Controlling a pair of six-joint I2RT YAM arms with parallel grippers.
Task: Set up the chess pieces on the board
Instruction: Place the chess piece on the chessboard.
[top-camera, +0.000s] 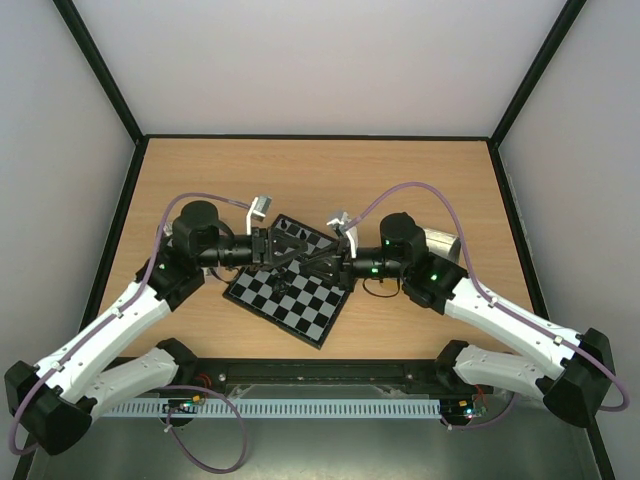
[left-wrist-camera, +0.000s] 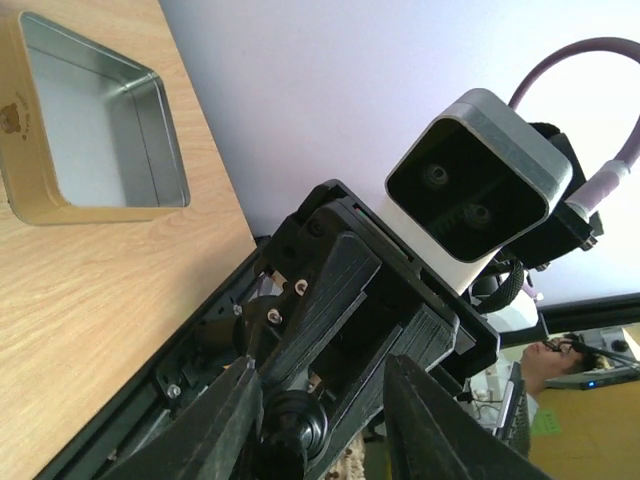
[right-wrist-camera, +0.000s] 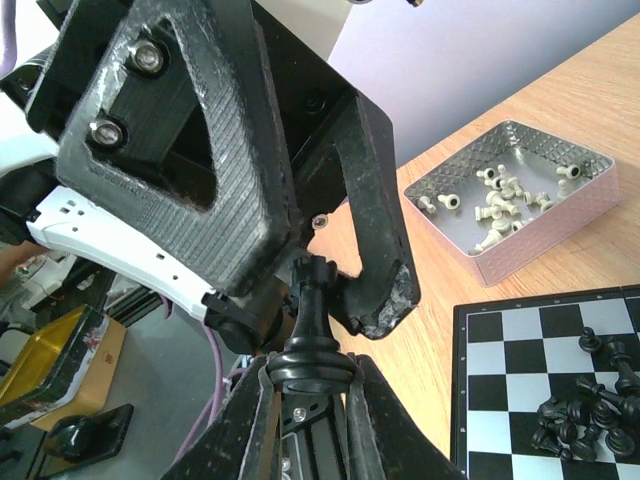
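Holding a small black chess piece (right-wrist-camera: 312, 315) clamped by its base in my right gripper (right-wrist-camera: 310, 392) above the black-and-silver checked board (top-camera: 300, 302), I have my left gripper (left-wrist-camera: 322, 400) spread open around its top.

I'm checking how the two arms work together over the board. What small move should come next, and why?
Probably close the left fingers on the black chess piece. The right fingers pinch its base, and its top seems to stand between the left fingers, which are apart and not gripping it.

One board (top-camera: 300, 300), one gold tray (left-wrist-camera: 40, 207), one pink tray (right-wrist-camera: 540, 245), two arms (top-camera: 110, 328) (top-camera: 505, 318)
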